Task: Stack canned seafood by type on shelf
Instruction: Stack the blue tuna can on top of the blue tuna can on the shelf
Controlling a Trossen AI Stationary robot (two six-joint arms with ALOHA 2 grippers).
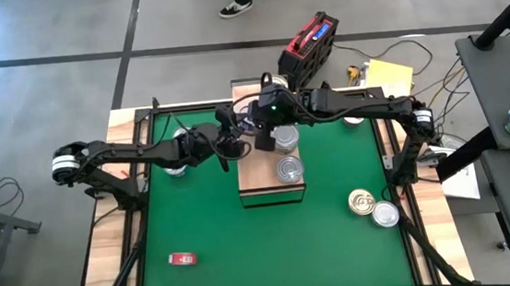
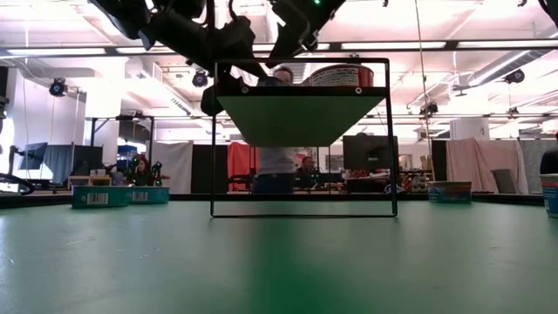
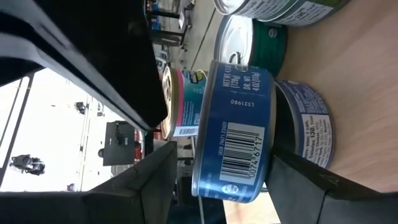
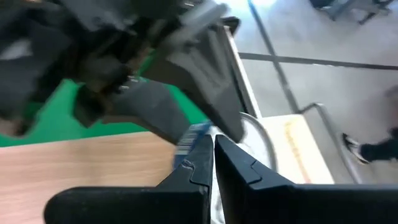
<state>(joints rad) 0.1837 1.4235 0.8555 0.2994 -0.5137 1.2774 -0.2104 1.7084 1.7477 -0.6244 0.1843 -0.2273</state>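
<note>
Left gripper (image 3: 233, 180) clamped on blue tuna can (image 3: 233, 140) above another at shelf (image 1: 250, 176) far edge, right gripper (image 1: 262, 138) shut, empty, crowding alongside, two silver cans (image 1: 290, 170) on shelf, two near mat's (image 1: 245, 246) right edge, one red flat tin (image 1: 183, 258) near front edge

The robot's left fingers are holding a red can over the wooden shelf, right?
Not quite: the can between the left fingers is blue, with a barcode on its side, not red. The left wrist view shows this. The rest holds: it is gripped over the wooden shelf, beside other cans.
</note>
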